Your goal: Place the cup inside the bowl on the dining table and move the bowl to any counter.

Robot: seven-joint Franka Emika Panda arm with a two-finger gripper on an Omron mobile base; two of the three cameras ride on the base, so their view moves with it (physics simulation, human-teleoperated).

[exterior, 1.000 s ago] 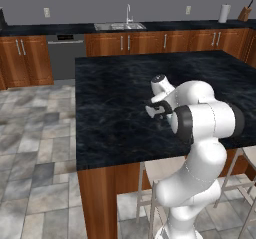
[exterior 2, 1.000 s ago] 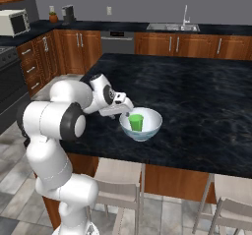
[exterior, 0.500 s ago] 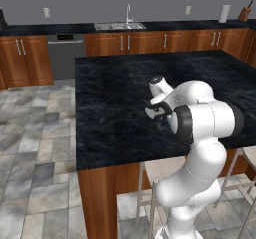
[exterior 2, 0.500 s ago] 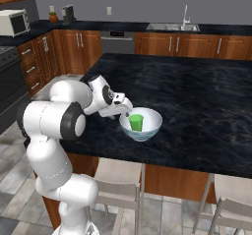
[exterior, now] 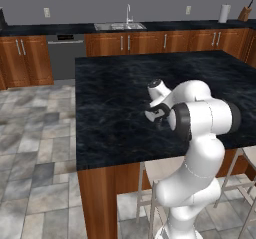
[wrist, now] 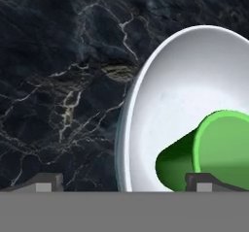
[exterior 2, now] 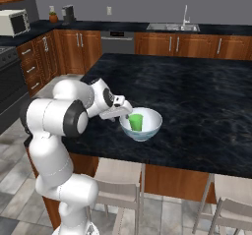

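The small bright green tapered cup (exterior 2: 136, 122) stands inside the wide pale bluish-white glassy bowl (exterior 2: 147, 129) on the black marbled worktop (exterior 2: 197, 96). The end effector (wrist: 124, 183), its fingers spread wide apart and empty, straddles the bowl's near rim. The bowl looks rigid, smooth, probably slippery; pinching that thin rim wall seems the best hold.

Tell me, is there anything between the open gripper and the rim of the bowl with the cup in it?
Nothing visible. The gripper hangs open right at the near rim of the bowl, one fingertip over the inside, the other outside over the bare dining table. The cup stands inside the bowl, beyond that rim.
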